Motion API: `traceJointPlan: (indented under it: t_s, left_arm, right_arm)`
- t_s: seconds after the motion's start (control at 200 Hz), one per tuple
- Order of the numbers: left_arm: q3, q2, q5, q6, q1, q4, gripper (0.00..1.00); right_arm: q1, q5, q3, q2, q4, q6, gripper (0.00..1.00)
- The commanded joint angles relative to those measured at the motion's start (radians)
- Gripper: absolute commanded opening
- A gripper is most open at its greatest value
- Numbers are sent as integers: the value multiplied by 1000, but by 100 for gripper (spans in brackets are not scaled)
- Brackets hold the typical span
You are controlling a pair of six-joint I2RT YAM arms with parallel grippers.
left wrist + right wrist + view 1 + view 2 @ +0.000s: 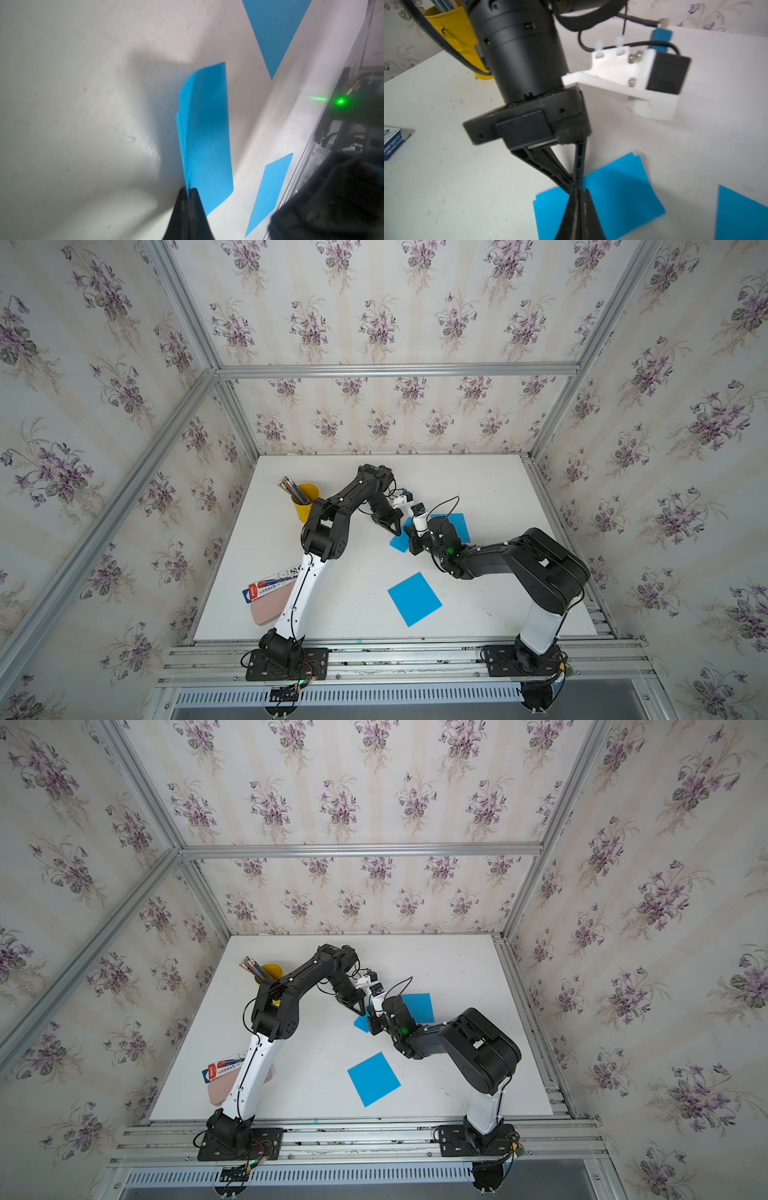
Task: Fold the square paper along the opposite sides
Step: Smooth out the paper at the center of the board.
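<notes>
Pincers meeting at mid-table
The paper [205,135] is pinched in the left gripper [188,190], the right gripper [578,190] close by; a second sheet [459,524] is lying just right of them, a third sheet [414,598] nearer the robot, a pencil cup [306,502] standing well left.

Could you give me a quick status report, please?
Left gripper shut on blue paper, partly folded. Right gripper shut, close alongside. Nothing blocking; spare sheet lies clear.

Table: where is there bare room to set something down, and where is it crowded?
Free: the far right table corner behind the far sheet; the near patch between left arm and near sheet. Crowded: the middle, where left gripper and right gripper meet at the folded sheet; the near left, by the pencil box.
</notes>
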Motion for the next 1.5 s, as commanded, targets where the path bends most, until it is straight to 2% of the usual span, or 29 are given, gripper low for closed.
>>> traceJointPlan:
  t_s: [0.0, 0.46, 0.699, 0.879, 1.074, 1.374, 1.494]
  left_arm:
    - [-14, 8, -176, 10, 2, 4, 0]
    - [-9, 17, -182, 9, 15, 8, 0]
    - [-10, 16, -174, 5, 15, 10, 0]
    - [-10, 20, -172, 5, 15, 10, 0]
    - [-16, 17, -173, 5, 15, 11, 0]
    - [-12, 20, -172, 5, 15, 10, 0]
    - [-14, 14, -172, 5, 15, 8, 0]
  right_arm:
    - [28, -5, 14, 42, 23, -28, 0]
    - [72, 40, -104, 20, -20, -2, 0]
    - [101, 80, -86, -60, -77, -76, 0]
    - [101, 75, -15, 17, -53, -81, 0]
    - [100, 103, -62, 63, -22, -38, 0]
    - [100, 80, -169, -138, -69, 21, 0]
    - [23, 66, -121, -137, -42, 49, 0]
